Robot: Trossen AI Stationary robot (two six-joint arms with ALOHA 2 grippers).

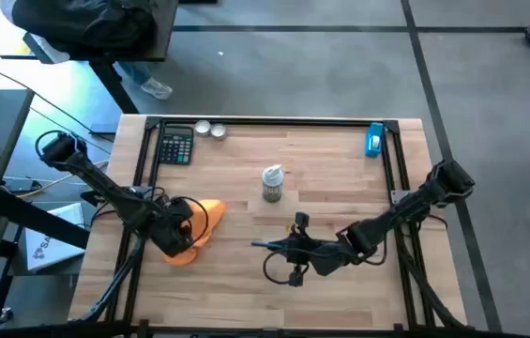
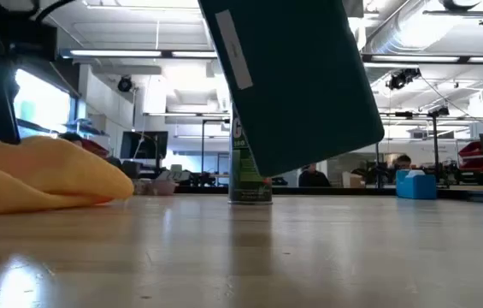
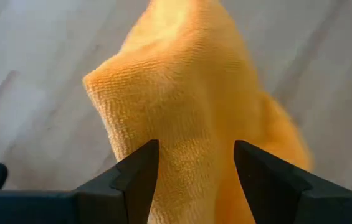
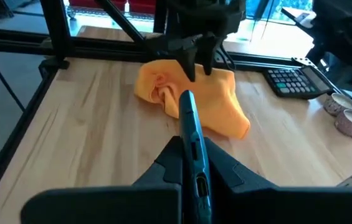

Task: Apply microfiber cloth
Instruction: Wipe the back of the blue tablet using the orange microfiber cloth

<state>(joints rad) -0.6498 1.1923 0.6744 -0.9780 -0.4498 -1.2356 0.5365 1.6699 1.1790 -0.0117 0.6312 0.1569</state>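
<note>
your left gripper [image 3: 194, 171] sits over the microfiber cloth [image 1: 199, 228] at the left front of the table [image 1: 340, 178]. in its wrist view the two dark fingers [image 3: 139, 175] stand apart with orange fabric lying beneath them, not between them, so the fingers are open above the cloth and do not grip it. the cloth lies bunched in a heap on the wood, one cloth only.

your right gripper [image 4: 191, 162] is clamped on a dark flat device [image 4: 190, 134], held edge-on between its fingers (the thin slab points toward the cloth in that wrist view). in the low view the device [image 2: 297, 81] hangs tilted above the tabletop, clear of the wood, in front of the spray bottle [image 2: 250, 167]. from above, the device [image 1: 279, 246] is right of the cloth, well apart from it.

one small spray bottle [image 1: 272, 184] stands upright near the table's middle, its contents not visible. along the far edge you have one calculator [image 1: 176, 145], two small round tins [image 1: 210, 130] just beside it, their contents not visible, and one blue object [image 1: 374, 140] near the far right corner.
</note>
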